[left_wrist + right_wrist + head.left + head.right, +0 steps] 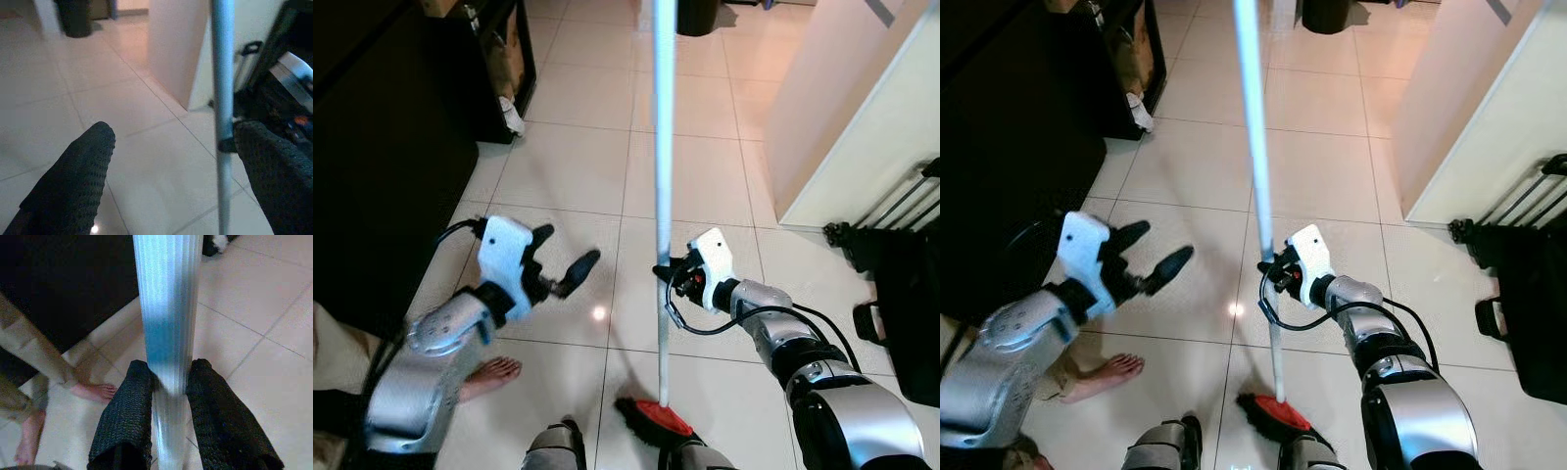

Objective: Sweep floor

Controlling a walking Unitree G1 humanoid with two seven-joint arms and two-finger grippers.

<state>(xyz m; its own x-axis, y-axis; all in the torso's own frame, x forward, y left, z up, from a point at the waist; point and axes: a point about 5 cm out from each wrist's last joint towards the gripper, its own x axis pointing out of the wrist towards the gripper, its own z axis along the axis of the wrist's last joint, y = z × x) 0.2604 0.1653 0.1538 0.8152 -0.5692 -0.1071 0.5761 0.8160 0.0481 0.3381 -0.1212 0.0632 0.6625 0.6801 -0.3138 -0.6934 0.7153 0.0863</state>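
A broom stands nearly upright before me, its long pale blue-white handle (662, 147) running down to a red and black brush head (651, 416) on the tiled floor near my feet. My right gripper (664, 271) is shut on the handle partway up; in the right wrist view both black fingers (128, 406) press against the ribbed handle (168, 308). My left gripper (560, 262) hangs open to the left of the handle, apart from it. The left wrist view looks between its spread fingers (78, 176) at the handle (222, 98).
A person's bare foot (491, 376) rests on the tiles at lower left, with a trouser leg (34, 352) beside it. Dark furniture (382, 147) lines the left. A beige wall corner (842, 108) and black luggage (911, 294) stand at right. A dark bin (697, 15) sits far ahead.
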